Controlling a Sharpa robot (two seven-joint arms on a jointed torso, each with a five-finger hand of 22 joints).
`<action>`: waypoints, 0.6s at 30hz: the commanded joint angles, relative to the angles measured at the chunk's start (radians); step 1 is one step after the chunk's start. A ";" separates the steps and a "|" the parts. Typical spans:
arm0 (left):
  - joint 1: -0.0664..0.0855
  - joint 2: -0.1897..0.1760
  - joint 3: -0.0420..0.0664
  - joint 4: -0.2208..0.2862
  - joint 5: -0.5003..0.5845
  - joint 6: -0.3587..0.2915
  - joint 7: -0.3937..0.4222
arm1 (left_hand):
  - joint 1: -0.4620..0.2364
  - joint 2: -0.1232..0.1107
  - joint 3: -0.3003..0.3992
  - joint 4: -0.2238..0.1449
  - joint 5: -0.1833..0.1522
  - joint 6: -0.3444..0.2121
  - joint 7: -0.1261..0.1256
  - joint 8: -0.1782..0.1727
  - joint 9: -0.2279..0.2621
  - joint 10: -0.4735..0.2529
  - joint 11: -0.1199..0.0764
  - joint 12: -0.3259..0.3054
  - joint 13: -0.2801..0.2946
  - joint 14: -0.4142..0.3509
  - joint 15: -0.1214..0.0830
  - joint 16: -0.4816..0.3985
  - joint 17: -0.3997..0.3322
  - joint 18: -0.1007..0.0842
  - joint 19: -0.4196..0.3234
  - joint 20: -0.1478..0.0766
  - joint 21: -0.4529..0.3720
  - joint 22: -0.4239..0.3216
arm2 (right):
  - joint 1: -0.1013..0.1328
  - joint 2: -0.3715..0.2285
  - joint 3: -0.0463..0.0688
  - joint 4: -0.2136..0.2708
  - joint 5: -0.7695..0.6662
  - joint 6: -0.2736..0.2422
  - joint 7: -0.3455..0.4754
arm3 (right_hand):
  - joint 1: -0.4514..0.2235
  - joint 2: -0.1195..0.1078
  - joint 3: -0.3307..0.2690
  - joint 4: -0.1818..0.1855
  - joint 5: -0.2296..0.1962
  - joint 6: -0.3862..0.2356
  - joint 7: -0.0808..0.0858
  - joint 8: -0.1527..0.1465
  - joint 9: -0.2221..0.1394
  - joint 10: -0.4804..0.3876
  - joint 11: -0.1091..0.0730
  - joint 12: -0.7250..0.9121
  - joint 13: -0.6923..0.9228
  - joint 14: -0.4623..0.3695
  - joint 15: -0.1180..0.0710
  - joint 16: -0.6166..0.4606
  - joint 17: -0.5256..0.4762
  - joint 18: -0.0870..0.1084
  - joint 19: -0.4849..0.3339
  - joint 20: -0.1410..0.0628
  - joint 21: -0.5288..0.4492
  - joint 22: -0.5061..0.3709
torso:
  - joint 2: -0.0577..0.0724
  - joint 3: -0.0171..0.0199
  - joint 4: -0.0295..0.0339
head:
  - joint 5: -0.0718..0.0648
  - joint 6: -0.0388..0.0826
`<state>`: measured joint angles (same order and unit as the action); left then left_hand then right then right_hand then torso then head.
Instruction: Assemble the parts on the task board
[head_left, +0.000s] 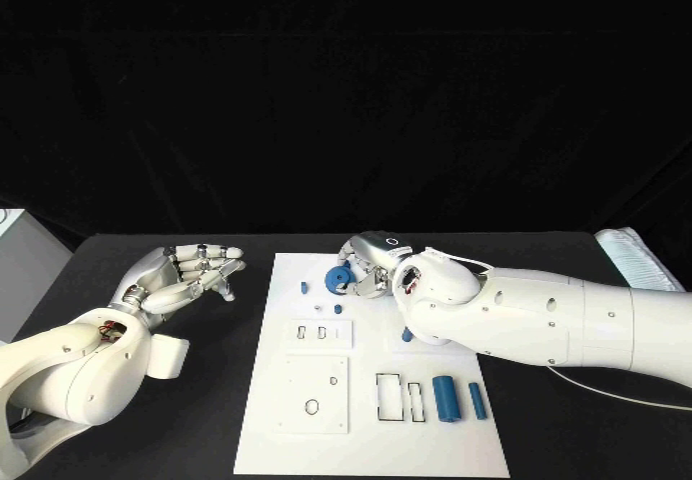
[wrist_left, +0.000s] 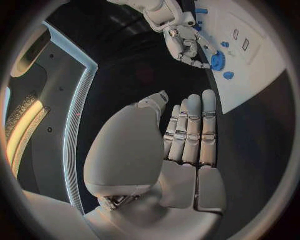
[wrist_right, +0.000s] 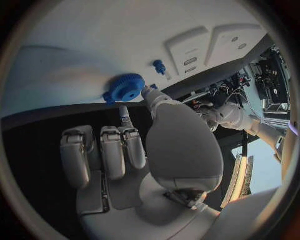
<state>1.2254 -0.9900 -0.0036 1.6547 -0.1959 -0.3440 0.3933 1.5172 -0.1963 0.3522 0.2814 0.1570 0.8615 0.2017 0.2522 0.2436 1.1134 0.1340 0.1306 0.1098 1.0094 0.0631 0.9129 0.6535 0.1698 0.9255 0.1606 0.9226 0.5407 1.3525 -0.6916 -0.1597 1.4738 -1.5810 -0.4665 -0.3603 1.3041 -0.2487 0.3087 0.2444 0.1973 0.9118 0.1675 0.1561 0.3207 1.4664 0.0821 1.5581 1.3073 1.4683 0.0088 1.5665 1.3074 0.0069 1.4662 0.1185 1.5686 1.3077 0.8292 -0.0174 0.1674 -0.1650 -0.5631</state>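
The white task board (head_left: 368, 445) lies in the middle of the black table. At its far edge my right hand (head_left: 378, 260) pinches a blue gear (head_left: 339, 280) between thumb and a finger, just above the board; the right wrist view shows the gear (wrist_right: 125, 88) at those fingertips (wrist_right: 147, 93). Small blue pegs (head_left: 304, 287) (head_left: 338, 309) lie close by on the board. Two blue cylinders (head_left: 446, 398) (head_left: 477, 400) lie near the front right. My left hand (head_left: 180, 275) hovers over the table left of the board, fingers straight, holding nothing.
Two raised white plates (head_left: 319, 335) (head_left: 315, 392) with slots sit on the board's left half, beside rectangular outlines (head_left: 388, 395). A blue piece (head_left: 408, 335) peeks out under my right forearm. A white box (head_left: 12, 235) stands far left, a white pad (head_left: 635, 255) far right.
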 joint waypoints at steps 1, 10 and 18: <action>0.001 0.000 0.001 0.002 0.003 0.014 0.005 | -0.012 -0.001 0.005 0.000 -0.007 -0.008 0.002 0.004 0.001 -0.006 0.002 0.001 0.001 -0.003 0.003 -0.004 -0.001 0.014 -0.006 0.002 0.003 0.002 | -0.003 -0.011 0.000 0.009 0.029 0.004 0.034 | -0.001 0.009 -0.008 0.004 0.003 0.011 -0.002 0.004 0.002 0.096 0.002 0.003 0.254 0.102 0.005 0.004 0.263 -0.007 0.105 0.003 0.002 0.263 | 0.000 0.0000 -0.0012 | 0.002 -0.001; 0.001 0.001 0.000 0.001 0.003 0.014 0.006 | -0.012 -0.001 0.005 0.000 -0.007 -0.008 0.002 0.004 0.001 -0.006 0.002 0.001 0.001 -0.003 0.003 -0.004 -0.001 0.014 -0.006 0.002 0.003 0.002 | -0.007 -0.024 -0.001 0.013 0.070 0.039 0.045 | -0.018 0.011 -0.028 0.024 -0.003 0.017 -0.004 0.005 0.002 0.096 0.000 0.004 0.255 0.102 0.003 0.004 0.263 -0.007 0.105 0.000 0.002 0.263 | 0.001 -0.0008 0.0018 | -0.003 -0.001; 0.001 0.000 0.000 0.000 0.003 0.013 0.005 | -0.015 -0.002 0.007 0.000 -0.007 -0.010 0.002 0.004 0.004 -0.009 0.003 0.001 0.003 -0.002 0.004 -0.006 -0.002 0.014 -0.011 0.003 0.009 0.005 | -0.007 -0.017 -0.001 0.003 0.085 0.056 0.033 | -0.027 0.012 -0.040 0.035 -0.006 0.015 -0.004 0.002 0.001 0.095 0.000 0.002 0.253 0.102 0.002 0.004 0.263 -0.007 0.105 0.000 0.002 0.263 | 0.001 -0.0015 0.0032 | -0.002 -0.002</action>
<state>1.2254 -0.9905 -0.0038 1.6532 -0.1959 -0.3441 0.3932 1.5118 -0.2017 0.3521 0.2813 0.1534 0.8578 0.2054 0.2522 0.2468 1.1097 0.1377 0.1306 0.1116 1.0094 0.0631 0.9129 0.6535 0.1698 0.9216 0.1645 0.9276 0.5446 1.3467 -0.7119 -0.1595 1.4767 -1.5119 -0.4425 -0.3353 1.2857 -0.2382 0.2730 0.2799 0.1973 0.9196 0.1630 0.1557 0.3202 1.4664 0.0821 1.5581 1.3081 1.4683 0.0089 1.5665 1.3074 0.0069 1.4662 0.1185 1.5686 1.3075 0.8298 -0.0185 0.1709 -0.1674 -0.5641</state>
